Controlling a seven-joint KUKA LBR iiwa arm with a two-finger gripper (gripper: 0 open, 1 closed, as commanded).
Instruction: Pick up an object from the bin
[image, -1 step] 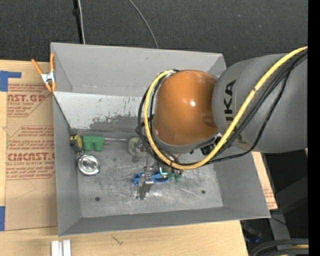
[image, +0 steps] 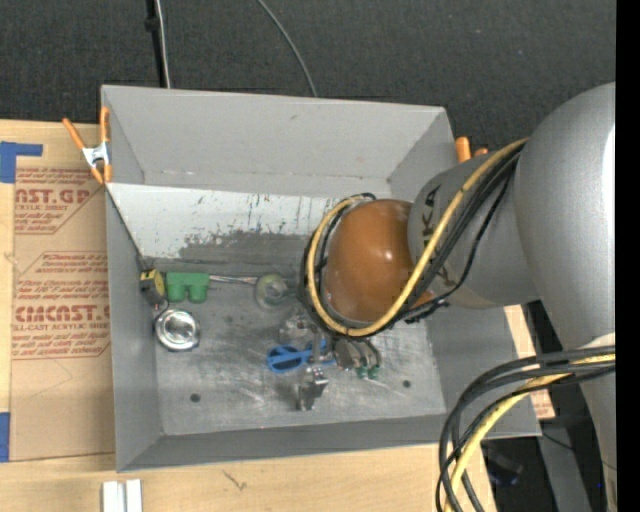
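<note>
Bulky silver-grey arm (image: 560, 200), smooth and rounded, softly shiny; dark lettering on the link next to the wrist; glossy orange-brown cover (image: 365, 262) at the wrist, egg-shaped; black and yellow cables (image: 314, 265) looped round that cover, strung along the link, bundled in arcs beyond the bin's front right corner; small dark metal gripper (image: 350, 355) beneath the cover.

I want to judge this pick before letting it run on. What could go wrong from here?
1. The tool sits low in a tight cluster near the bin's front: a blue piece, a small metal piece and some clear bits. It may catch two at once or push one aside.
2. The orange cover hides much of the tool from above, so a missed or weak grasp would likely be hard to spot.
</note>
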